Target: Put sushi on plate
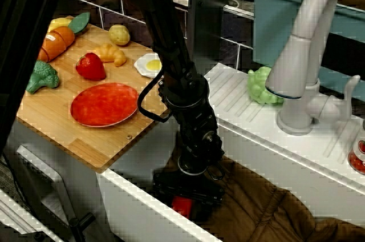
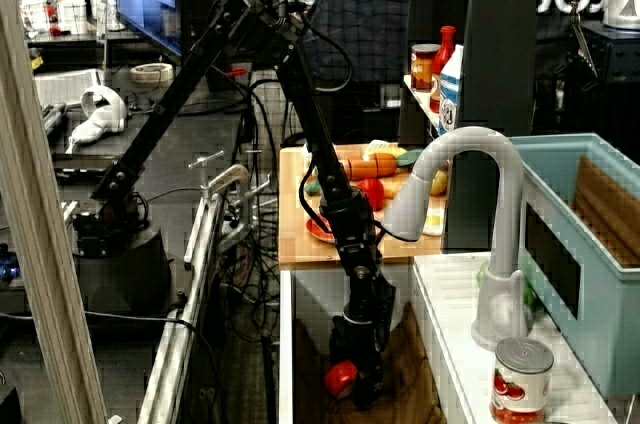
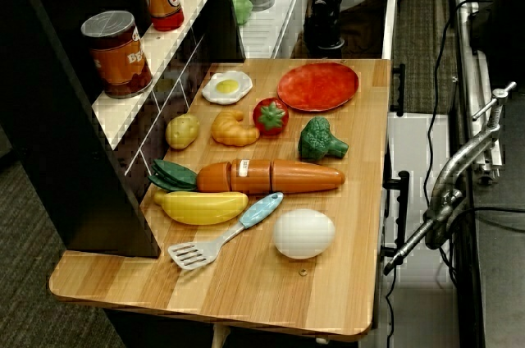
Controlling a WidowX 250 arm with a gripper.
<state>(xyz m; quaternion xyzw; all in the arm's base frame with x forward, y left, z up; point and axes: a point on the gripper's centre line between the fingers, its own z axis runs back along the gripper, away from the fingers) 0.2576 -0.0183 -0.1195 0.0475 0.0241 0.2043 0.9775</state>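
Sushi sits low in the sink on the brown cloth, with the gripper open over it. The plate lies bare on the wooden board. From the side, the red block shows beside the fingers. The overhead view shows the plate near the strawberry.

A dim lab room — dark carpeted floor, cluttered desks behind, black shelf unit beside the wooden counter.
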